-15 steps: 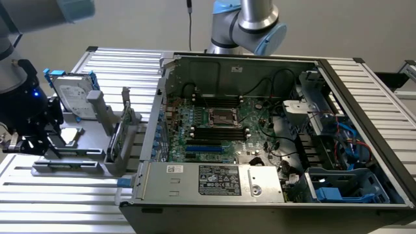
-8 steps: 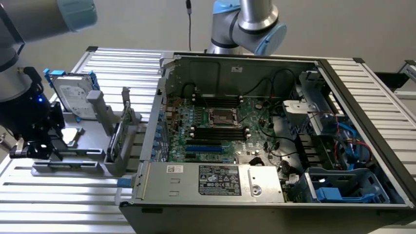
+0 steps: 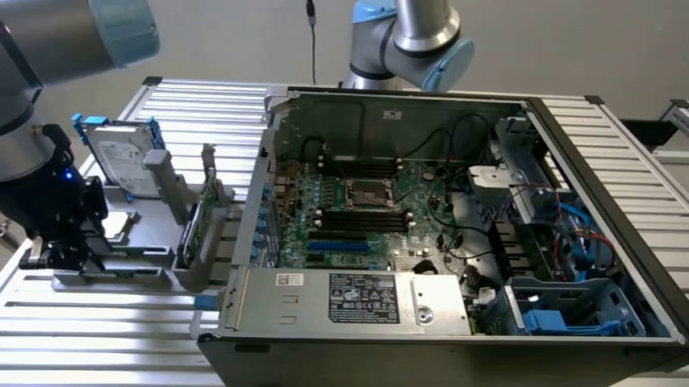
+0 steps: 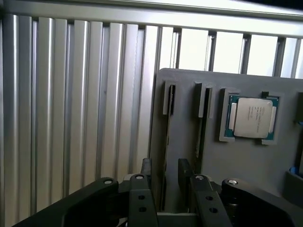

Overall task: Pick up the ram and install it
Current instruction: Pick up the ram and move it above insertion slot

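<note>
Ram (image 4: 166,142) edge-up in gray holder (image 4: 184,109) slot, between released pincer (image 4: 164,165) jaws; processor (image 4: 251,116) in neighbouring recess

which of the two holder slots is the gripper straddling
The outer slot, farther from the processor: the open gripper has a finger either side of it, while the inner slot beside the processor lies outside them.

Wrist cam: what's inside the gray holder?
The gray holder has a CPU seated in its square pocket and two narrow slots. The open gripper straddles one slot, where the ram sits edge-on; its chips and lower edge are hidden.
</note>
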You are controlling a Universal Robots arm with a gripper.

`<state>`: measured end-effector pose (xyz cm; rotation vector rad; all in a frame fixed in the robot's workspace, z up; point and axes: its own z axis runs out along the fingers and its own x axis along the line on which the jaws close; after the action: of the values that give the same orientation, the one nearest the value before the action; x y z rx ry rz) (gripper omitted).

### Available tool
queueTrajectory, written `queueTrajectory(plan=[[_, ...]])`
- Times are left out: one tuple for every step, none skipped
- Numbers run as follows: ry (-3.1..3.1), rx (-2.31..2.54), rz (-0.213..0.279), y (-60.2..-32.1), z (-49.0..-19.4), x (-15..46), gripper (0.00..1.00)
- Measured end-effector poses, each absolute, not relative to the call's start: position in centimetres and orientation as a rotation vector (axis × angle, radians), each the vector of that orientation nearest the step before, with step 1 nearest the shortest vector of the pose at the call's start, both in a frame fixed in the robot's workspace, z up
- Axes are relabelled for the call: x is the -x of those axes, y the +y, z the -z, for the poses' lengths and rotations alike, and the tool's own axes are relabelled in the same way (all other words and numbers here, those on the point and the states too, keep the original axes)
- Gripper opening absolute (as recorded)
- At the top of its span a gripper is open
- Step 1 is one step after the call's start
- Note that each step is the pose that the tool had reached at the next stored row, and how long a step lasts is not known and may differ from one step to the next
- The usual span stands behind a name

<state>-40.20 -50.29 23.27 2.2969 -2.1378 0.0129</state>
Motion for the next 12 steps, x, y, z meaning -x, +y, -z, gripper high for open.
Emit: queueTrajectory(plan=[[-2.138,-2.297,-0.013,-50.3,-23.1,40.2,0.36],[-2.138,-2.297,-0.013,-50.3,-22.9,40.3,0.36],[-2.138,-2.297,-0.013,-50.3,-22.7,40.3,0.36],[-2.138,-2.297,-0.013,-50.3,-22.6,40.3,0.36],[-2.138,-2.297,-0.013,-50.3,-22.4,40.3,0.36],[-2.138,-2.297,-0.013,-50.3,-22.2,40.3,0.36],[-2.138,-2.297,-0.012,-50.3,-22.0,40.3,0.36],[-2.139,-2.297,-0.012,-50.3,-21.8,40.3,0.36],[-2.14,-2.297,-0.011,-50.3,-21.7,40.3,0.36],[-2.141,-2.296,-0.011,-50.3,-21.5,40.3,0.36],[-2.143,-2.296,-0.009,-50.3,-21.4,40.3,0.36],[-2.145,-2.294,-0.009,-50.3,-21.3,40.3,0.36]])
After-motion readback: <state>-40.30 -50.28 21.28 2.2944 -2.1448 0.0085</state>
